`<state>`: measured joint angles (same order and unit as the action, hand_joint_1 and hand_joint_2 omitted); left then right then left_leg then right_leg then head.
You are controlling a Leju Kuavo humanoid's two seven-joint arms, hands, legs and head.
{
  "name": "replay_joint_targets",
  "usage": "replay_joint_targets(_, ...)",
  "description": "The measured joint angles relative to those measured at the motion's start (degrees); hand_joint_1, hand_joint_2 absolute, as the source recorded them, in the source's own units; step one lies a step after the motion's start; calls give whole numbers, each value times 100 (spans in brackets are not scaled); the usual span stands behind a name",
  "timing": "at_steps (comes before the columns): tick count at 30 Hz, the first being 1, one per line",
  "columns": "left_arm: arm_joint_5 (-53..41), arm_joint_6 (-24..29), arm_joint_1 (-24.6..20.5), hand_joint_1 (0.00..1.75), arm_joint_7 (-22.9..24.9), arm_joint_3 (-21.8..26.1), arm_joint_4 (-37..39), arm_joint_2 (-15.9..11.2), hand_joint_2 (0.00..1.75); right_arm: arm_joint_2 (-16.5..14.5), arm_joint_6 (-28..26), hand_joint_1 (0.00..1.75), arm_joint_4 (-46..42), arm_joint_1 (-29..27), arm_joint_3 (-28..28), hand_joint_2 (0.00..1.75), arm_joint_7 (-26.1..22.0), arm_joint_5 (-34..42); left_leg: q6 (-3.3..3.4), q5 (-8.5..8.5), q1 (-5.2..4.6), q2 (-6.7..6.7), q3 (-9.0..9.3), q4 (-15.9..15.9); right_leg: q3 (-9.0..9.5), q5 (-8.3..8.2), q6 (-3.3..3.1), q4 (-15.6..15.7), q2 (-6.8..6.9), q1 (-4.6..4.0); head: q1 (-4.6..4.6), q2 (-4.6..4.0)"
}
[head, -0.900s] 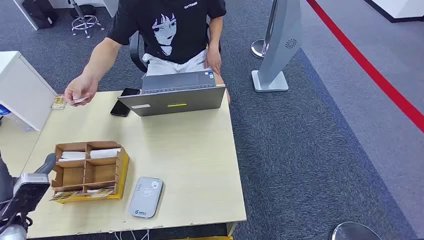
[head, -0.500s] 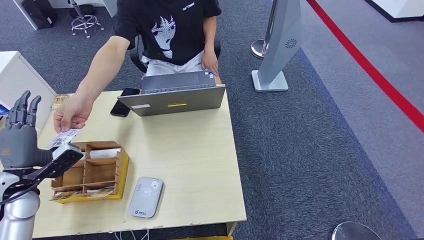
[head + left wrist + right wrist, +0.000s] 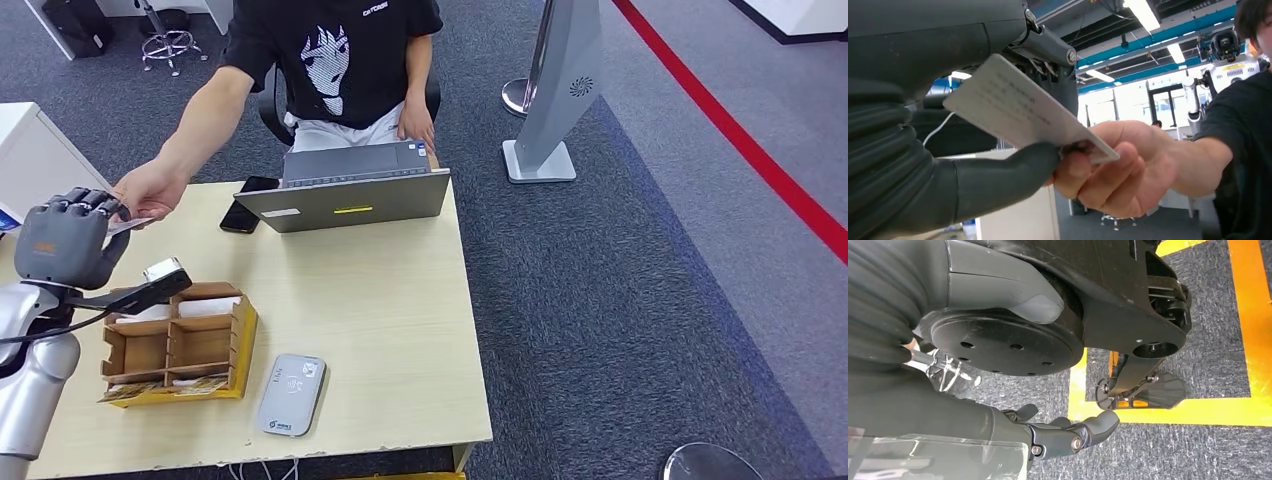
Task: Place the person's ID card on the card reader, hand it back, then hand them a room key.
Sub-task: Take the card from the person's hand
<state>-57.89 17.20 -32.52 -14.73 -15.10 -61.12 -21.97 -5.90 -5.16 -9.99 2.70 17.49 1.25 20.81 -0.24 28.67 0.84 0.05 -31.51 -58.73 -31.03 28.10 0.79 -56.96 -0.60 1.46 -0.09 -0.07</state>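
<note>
The person's white ID card (image 3: 130, 225) (image 3: 1023, 112) is at the table's far left corner. My left hand (image 3: 68, 240) closes on one end of it, thumb (image 3: 1003, 172) under the card and dark fingers over it. The person's hand (image 3: 150, 190) (image 3: 1118, 170) still grips the other end. The grey card reader (image 3: 291, 394) lies near the table's front edge, with nothing on it. White room key cards (image 3: 210, 306) sit in the far compartments of a wooden divider box (image 3: 243, 340). My right hand (image 3: 1068, 435) hangs over the floor, holding nothing, fingers loosely bent.
A grey laptop (image 3: 345, 200) stands at the far edge of the table (image 3: 380, 300) with a black phone (image 3: 248, 205) beside it. A white cabinet (image 3: 40, 180) is at the left. The person sits behind the laptop.
My left hand has moved lower at the table's left edge and closed its fingers on the card. The person's hand has brought the card to it.
</note>
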Motion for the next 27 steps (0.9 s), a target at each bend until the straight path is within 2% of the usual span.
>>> replay_joint_targets(6, -598, 194, -525, 175, 270, -519, 534, -438, 175, 23, 15, 0, 0, 12, 66, 175, 39, -32, -1, 0, 3, 6, -1, 0, -3, 0, 0, -3, -6, -2, 0, 0)
replay_joint_targets(10, -805, 493, -511, 175, 421, -657, 553, -710, 175, 36, 33, 0, 1, 14, 89, 175, 48, -42, -1, 0, 3, 7, -2, 0, -3, 0, -1, -4, -8, -2, -1, 0)
replay_joint_targets(14, -787, 767, -111, 175, 448, -657, 234, -800, 175, 37, 29, 0, 2, 15, 90, 175, 48, -36, -1, 0, 2, 0, -6, 0, -3, 1, -1, -3, -1, -1, 1, 0)
replay_joint_targets(18, -778, 1007, 428, 175, 445, -652, -259, -751, 175, 37, 5, 0, 3, 14, 90, 175, 48, -2, 0, 0, 0, 1, -6, 0, -3, 1, -1, 0, -3, 0, 1, 0)
replay_joint_targets(22, -814, 1219, 1021, 175, 397, -614, -832, -588, 175, 37, -6, 0, 6, 13, 90, 175, 48, 21, 0, 1, -1, 0, -6, 0, -3, 1, 0, 1, -1, 1, 0, 1)
replay_joint_targets(27, -836, 1457, 1748, 175, 282, -536, -1541, -238, 175, 37, -33, 0, 9, 11, 88, 175, 48, 59, 1, 2, -2, 0, -7, 0, -4, 1, 0, 2, -1, 1, 0, 0)
